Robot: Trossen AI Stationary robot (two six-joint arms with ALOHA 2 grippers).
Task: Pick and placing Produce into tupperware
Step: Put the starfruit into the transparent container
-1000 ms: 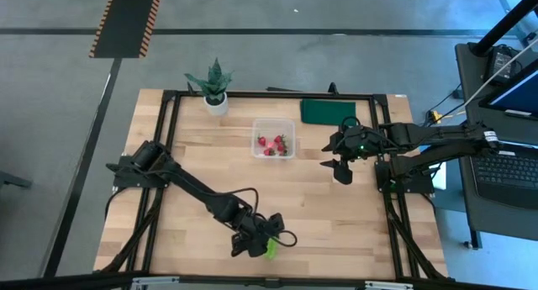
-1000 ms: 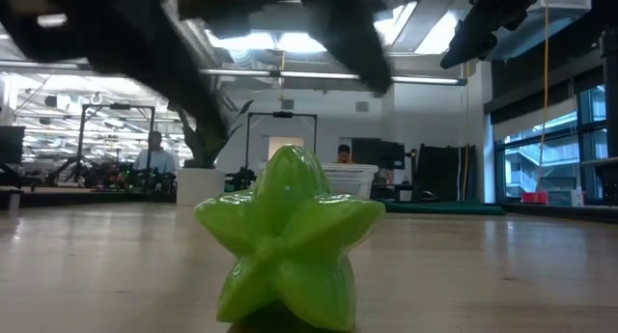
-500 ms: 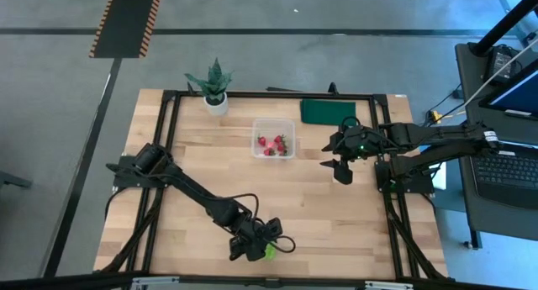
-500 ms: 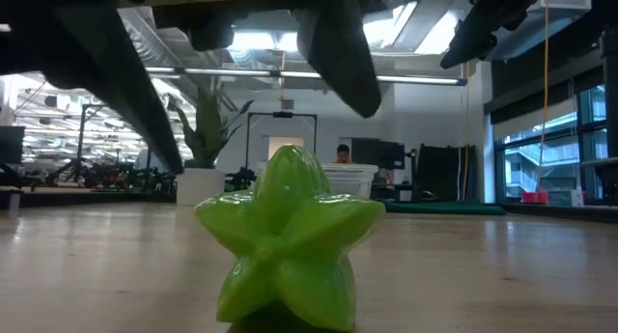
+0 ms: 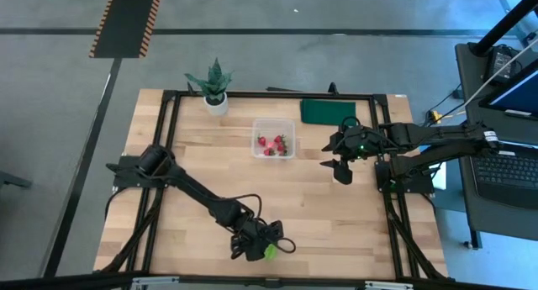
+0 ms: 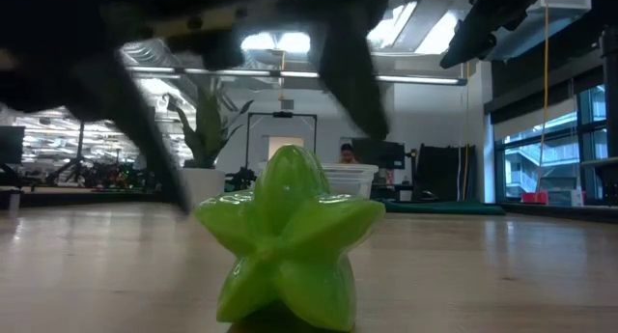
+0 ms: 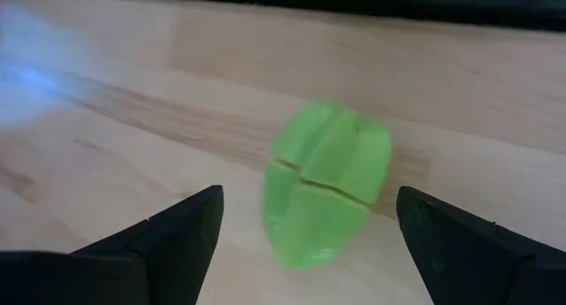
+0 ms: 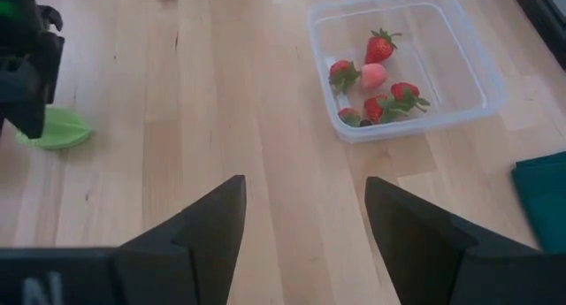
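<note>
The lime-green star-shaped piece (image 5: 271, 252) stands on its lower points on the wooden table near the near edge; it shows large in the low view (image 6: 290, 241). My left gripper (image 7: 307, 199) is open and low over it, one finger on each side (image 6: 352, 72), with gaps between the fingers and the piece. The clear tupperware (image 5: 274, 139) sits far back with several red strawberries and one pinkish one inside (image 8: 375, 75). My right gripper (image 5: 336, 168) is open and empty, up in the air to the right of the tupperware (image 8: 407, 62).
A spiky green plant in a white pot (image 5: 215, 88) stands at the far left. A flat dark green pad (image 5: 326, 111) lies at the far edge, right of the tupperware. Bare wood lies between the green piece and the tupperware. People sit in the room behind.
My left gripper has come down and a little toward the near edge over the green piece, so its open fingers now stand on either side of it. The green piece has stayed where it was.
</note>
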